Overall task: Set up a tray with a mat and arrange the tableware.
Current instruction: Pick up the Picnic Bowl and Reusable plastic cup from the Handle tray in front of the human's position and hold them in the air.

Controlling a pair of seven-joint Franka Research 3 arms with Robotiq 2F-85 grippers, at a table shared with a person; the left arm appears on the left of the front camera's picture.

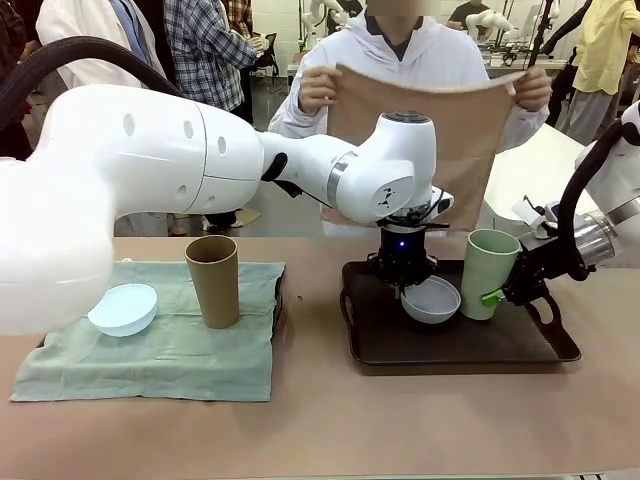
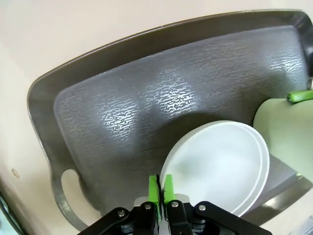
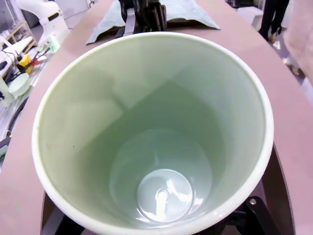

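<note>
Early stage. Near: matte light blue bowl [image 1: 123, 308] and tapered brown tumbler [image 1: 213, 282] sit on crumpled green cloth [image 1: 150, 365]. Textured dark tray [image 2: 146, 88] has no mat yet. Left gripper [image 2: 160, 185] is pinched tight on rim of glossy grey-white bowl [image 2: 220, 166], which is tilted. Right gripper [image 1: 497, 292] is around smooth pale green tumbler [image 3: 161, 147], can't tell if clamped. Far: person [image 1: 400, 50] holds brown mat [image 1: 440, 130] up.

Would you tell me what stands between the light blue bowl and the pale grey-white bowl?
The brown tumbler, upright on the green cloth, stands between the light blue bowl and the pale grey-white bowl in the front view.
</note>
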